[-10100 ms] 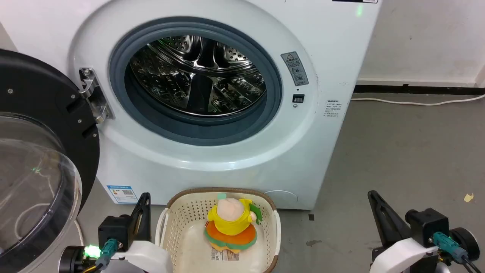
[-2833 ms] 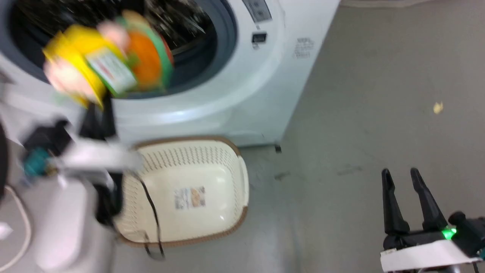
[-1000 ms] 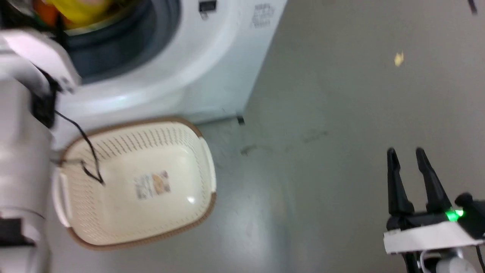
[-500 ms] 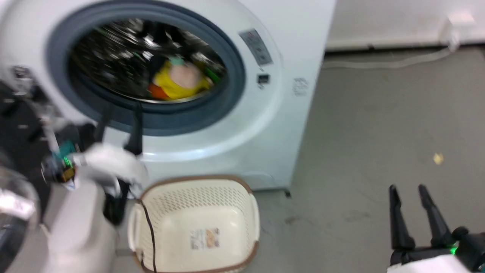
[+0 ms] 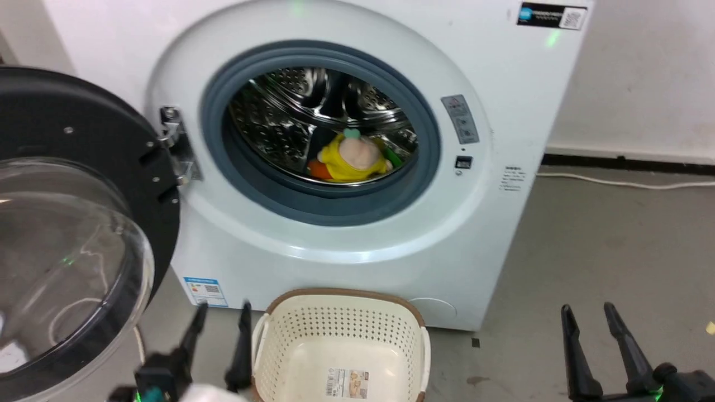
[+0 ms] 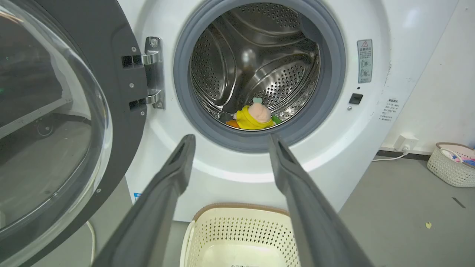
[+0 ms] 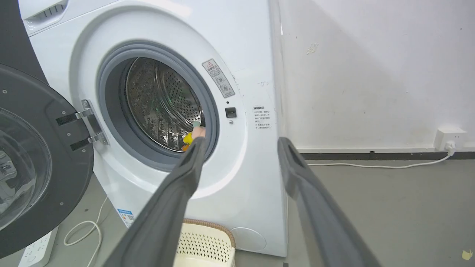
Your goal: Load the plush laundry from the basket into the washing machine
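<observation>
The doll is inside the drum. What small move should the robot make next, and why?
Likely move the open left gripper back to rest and close both grippers: the plush laundry lies in the washing machine drum, the basket holds no laundry, and the right gripper is open too.
</observation>
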Available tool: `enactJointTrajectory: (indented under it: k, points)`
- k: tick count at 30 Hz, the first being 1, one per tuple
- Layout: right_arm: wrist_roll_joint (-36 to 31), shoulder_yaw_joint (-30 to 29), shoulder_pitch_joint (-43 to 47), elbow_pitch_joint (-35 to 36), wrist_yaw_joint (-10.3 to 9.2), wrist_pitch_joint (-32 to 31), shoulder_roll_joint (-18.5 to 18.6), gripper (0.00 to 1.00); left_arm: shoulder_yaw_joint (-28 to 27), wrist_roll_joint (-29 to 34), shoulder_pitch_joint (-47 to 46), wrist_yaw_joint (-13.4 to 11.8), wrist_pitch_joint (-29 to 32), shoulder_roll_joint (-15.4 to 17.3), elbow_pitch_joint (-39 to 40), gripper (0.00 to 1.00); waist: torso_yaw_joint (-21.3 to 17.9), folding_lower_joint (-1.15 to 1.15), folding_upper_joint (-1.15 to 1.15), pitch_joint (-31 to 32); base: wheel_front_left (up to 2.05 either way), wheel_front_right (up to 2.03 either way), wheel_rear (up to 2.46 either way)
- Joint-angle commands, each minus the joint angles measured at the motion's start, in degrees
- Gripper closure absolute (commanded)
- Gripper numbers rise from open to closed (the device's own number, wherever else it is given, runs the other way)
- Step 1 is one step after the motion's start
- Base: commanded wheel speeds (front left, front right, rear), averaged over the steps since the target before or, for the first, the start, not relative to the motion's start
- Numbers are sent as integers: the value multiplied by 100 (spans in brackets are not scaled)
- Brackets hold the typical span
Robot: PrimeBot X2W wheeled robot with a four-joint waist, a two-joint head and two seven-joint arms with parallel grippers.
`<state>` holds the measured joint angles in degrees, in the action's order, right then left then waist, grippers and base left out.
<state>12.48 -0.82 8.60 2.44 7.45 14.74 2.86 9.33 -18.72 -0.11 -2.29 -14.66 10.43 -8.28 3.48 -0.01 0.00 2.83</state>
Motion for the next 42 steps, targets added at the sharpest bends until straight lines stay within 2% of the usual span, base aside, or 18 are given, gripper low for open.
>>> enactJointTrajectory:
  k: [1, 9, 17, 18, 42]
  points:
    - [-21, 22, 144, -28, 3, 26, 1, 0, 96, 89, 235, -45, 1, -6, 119, 0, 76, 1, 0, 63, 0, 0, 0]
    - [40, 55, 309, -176, 3, 26, 1, 0, 253, 307, 590, -184, -18, -51, 264, 0, 116, 1, 0, 118, 0, 0, 0]
    - [59, 51, 296, -272, 3, 26, 1, 0, 327, 377, 536, -134, -25, -19, 179, 0, 92, 1, 0, 107, 0, 0, 0]
    - [22, 55, 262, -275, 0, -1, 1, 100, 317, 347, 517, -147, 0, -42, 189, 100, 85, 1, 0, 104, 0, 0, 0]
    - [-221, 60, 48, -268, 1, -283, 1, 100, 72, 634, 419, -77, 281, -182, 312, 100, 1, 1, 0, 29, 0, 0, 0]
